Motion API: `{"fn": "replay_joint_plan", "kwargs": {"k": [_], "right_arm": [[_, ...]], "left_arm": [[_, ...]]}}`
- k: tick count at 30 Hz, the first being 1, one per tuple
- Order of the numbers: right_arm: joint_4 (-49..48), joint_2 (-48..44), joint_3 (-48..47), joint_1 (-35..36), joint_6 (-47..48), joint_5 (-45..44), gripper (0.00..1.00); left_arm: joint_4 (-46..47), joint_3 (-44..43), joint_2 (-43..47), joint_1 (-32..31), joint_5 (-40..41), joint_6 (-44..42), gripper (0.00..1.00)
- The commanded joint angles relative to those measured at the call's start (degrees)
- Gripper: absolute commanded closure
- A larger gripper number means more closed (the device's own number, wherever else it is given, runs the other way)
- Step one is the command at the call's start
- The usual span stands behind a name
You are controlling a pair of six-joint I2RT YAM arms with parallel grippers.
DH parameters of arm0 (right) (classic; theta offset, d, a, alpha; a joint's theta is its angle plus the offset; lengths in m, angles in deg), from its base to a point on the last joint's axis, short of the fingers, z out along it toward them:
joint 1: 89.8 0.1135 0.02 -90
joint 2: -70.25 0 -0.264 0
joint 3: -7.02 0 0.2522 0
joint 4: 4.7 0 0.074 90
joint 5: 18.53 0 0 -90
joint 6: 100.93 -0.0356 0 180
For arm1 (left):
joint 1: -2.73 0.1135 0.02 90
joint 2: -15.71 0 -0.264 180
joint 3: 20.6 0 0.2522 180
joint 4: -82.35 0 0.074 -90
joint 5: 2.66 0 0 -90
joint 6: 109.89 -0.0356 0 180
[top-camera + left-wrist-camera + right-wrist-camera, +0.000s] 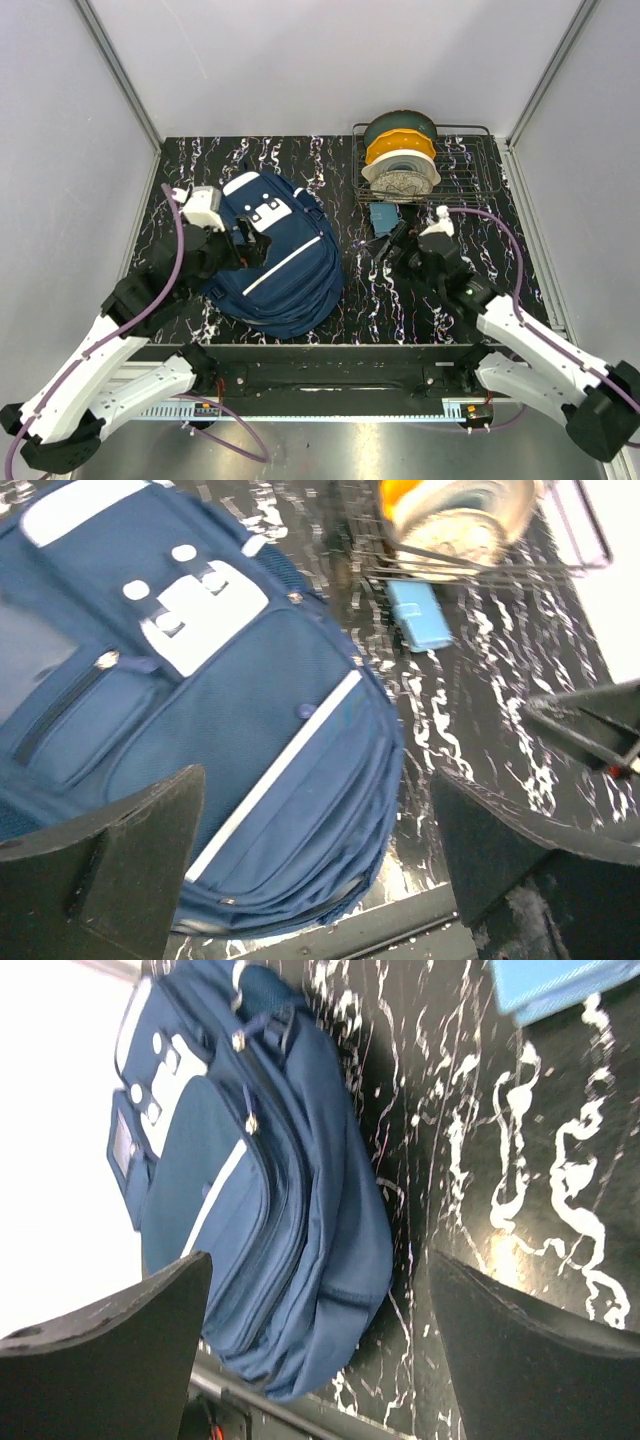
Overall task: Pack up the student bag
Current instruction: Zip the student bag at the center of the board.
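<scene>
The student bag (280, 262), navy blue with white stripe trim and a white patch, lies flat on the left half of the black marbled table. My left gripper (248, 240) hovers over the bag's left side, jaws wide apart and holding nothing. In the left wrist view the bag (250, 710) fills the space under the open left gripper (320, 870). My right gripper (392, 240) stands open to the right of the bag, apart from it. In the right wrist view the bag (270, 1210) shows between the spread fingers of the right gripper (320, 1350), zippers closed as far as visible.
A small light-blue flat item (381, 216) lies on the table by the right gripper, also in the wrist views (422, 615) (545, 985). A wire rack (480, 165) at the back right holds dishes. The table's front edge (330, 348) runs just below the bag.
</scene>
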Motion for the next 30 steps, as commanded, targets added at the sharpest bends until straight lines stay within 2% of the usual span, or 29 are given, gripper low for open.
{"fn": "replay_joint_plan", "kwargs": {"k": [1, 5, 9, 14, 18, 21, 24, 25, 27, 29, 30], "right_arm": [[-4.78, 6.37, -3.29, -0.16, 1.75, 10.70, 0.06], [-8.91, 16.90, -5.40, -0.16, 0.17, 18.62, 0.06], [-19.18, 23.95, -4.44, -0.08, -3.60, 26.10, 0.08], [-22.98, 31.42, -4.09, 0.89, -5.63, 28.57, 0.10], [-24.22, 35.82, -5.49, 2.03, -5.90, 29.36, 0.19], [-25.70, 38.81, -5.23, 2.21, -6.95, 29.10, 0.28], [-26.85, 41.88, -6.10, 2.30, -7.57, 29.71, 0.41], [-26.94, 43.20, -6.54, 2.30, -7.48, 29.97, 0.53], [-26.86, 44.00, -8.12, 2.21, -7.22, 29.63, 0.64], [-26.86, 44.35, -9.70, 2.21, -6.69, 28.84, 0.86], [-25.98, 44.53, -10.41, 2.12, -6.17, 28.05, 0.88]], "left_arm": [[-6.94, 4.24, 0.18, 0.98, 12.59, 10.53, 0.01], [-10.37, 7.68, -0.79, 2.64, 12.94, 15.64, 0.01], [-11.43, 11.37, 0.96, 5.54, 10.58, 18.28, 0.01], [-9.32, 14.37, 3.07, 9.76, 6.80, 17.32, 0.01], [-7.48, 14.28, 2.90, 10.65, 5.21, 15.92, 0.01], [-7.04, 13.31, 2.81, 10.74, 5.03, 15.39, 0.01], [-5.28, 13.75, 3.68, 10.82, 4.86, 14.68, 0.01], [-4.84, 13.84, 3.86, 10.74, 4.86, 14.59, 0.01], [-2.91, 13.49, 3.87, 10.82, 4.59, 13.55, 0.01], [-2.11, 12.70, 3.08, 10.91, 4.33, 12.75, 0.01], [-2.11, 11.48, 1.94, 11.00, 4.33, 11.96, 0.01]]}}
